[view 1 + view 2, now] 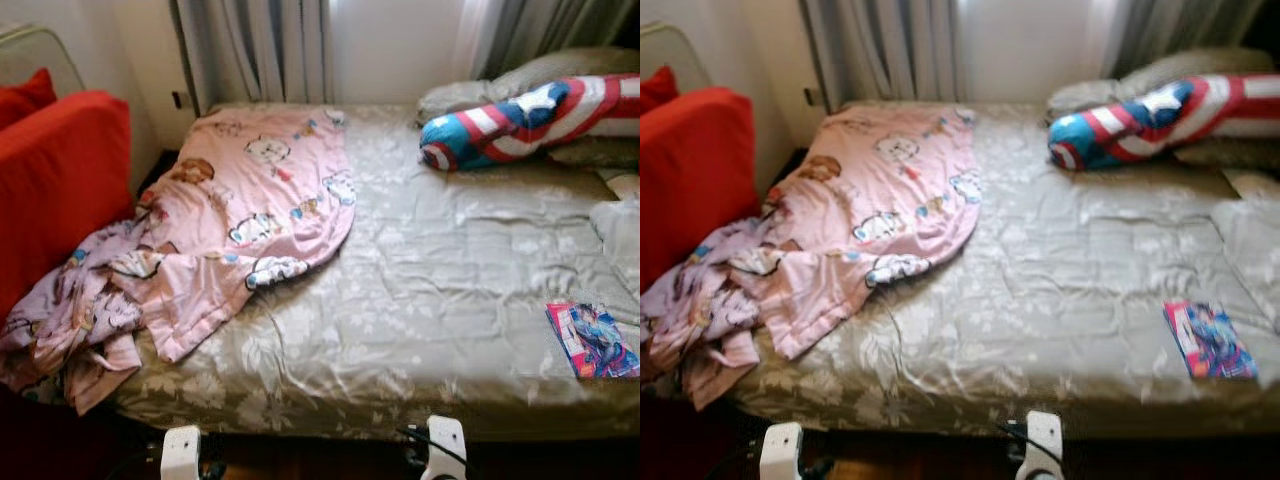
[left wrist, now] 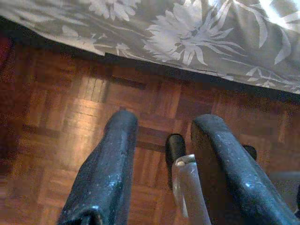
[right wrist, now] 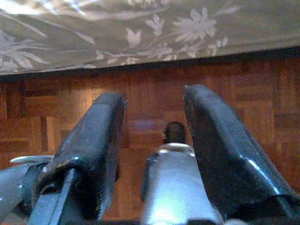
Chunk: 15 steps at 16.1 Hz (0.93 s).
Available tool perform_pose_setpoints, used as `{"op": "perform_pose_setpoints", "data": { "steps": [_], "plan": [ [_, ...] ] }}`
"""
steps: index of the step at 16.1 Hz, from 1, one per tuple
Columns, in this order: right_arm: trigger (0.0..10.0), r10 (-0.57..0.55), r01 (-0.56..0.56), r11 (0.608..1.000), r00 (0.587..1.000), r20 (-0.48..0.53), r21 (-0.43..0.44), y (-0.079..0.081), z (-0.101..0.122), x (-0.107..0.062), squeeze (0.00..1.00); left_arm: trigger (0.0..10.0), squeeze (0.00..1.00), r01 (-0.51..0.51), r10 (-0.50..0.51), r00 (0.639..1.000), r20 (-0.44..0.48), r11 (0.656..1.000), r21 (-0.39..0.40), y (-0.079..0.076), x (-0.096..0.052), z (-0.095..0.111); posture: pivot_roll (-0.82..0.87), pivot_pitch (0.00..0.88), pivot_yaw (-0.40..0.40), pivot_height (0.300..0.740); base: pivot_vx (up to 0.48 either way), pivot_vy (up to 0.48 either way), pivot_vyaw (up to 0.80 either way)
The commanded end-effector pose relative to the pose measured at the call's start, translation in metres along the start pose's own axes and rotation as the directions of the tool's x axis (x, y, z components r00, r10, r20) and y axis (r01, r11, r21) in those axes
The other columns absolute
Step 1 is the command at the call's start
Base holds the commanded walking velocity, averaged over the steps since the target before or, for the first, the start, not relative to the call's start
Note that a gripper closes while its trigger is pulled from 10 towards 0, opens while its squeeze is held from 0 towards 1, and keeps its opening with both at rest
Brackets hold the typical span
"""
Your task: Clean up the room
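A bed with a grey flowered cover (image 1: 430, 290) stands before me. A pink cartoon-print blanket (image 1: 240, 210) lies crumpled on its left side and spills over the left edge. A colourful book (image 1: 592, 342) rests near the bed's right front corner. A red, white and blue striped cushion (image 1: 520, 122) leans at the headboard end. Both arms hang low at the bed's foot. My left gripper (image 2: 161, 124) is open above the parquet floor (image 2: 61, 108). My right gripper (image 3: 154, 101) is open too, with nothing between its fingers.
A red sofa (image 1: 55, 180) stands close against the bed's left side. Grey pillows (image 1: 560, 70) lie at the head under the curtains (image 1: 260, 50). A pale folded cloth (image 1: 620, 235) sits at the bed's right edge.
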State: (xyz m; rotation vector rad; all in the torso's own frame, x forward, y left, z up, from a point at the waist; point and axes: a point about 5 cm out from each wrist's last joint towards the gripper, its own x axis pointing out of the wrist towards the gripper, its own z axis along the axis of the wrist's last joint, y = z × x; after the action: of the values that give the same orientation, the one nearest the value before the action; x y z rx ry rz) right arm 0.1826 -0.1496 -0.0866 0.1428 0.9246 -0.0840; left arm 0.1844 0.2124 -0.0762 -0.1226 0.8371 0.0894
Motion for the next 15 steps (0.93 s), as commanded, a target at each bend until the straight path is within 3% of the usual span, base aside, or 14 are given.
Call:
{"op": "perform_pose_setpoints", "data": {
  "steps": [1,5,9,15],
  "plan": [
    [10.0,-0.005,0.005,1.000,1.000,-0.012,0.002,-0.001,-0.004,-0.001,0.00,10.0,0.00,-0.008,0.008,1.000,-0.022,1.000,0.000,0.002,-0.001,-0.005,0.02,0.021,0.027,0.740,0.000,0.262,0.00],
    [10.0,-0.005,0.005,1.000,1.000,-0.013,-0.004,-0.002,-0.005,-0.001,0.00,10.0,0.00,-0.007,0.007,1.000,-0.022,1.000,0.001,0.002,-0.001,-0.005,0.02,0.014,0.027,0.740,0.000,0.267,0.00],
    [10.0,-0.007,0.007,1.000,1.000,-0.008,-0.009,-0.005,-0.005,-0.001,0.00,10.0,0.00,-0.007,0.007,1.000,-0.020,1.000,0.001,0.001,-0.001,-0.005,0.02,0.010,0.027,0.740,0.000,0.265,0.62],
    [10.0,-0.021,0.021,1.000,1.000,-0.001,0.009,-0.013,-0.005,-0.002,0.00,10.0,0.00,-0.005,0.005,1.000,-0.017,1.000,-0.001,0.002,-0.001,-0.004,0.02,0.021,0.027,0.740,0.000,0.266,0.00]
  ]
}}
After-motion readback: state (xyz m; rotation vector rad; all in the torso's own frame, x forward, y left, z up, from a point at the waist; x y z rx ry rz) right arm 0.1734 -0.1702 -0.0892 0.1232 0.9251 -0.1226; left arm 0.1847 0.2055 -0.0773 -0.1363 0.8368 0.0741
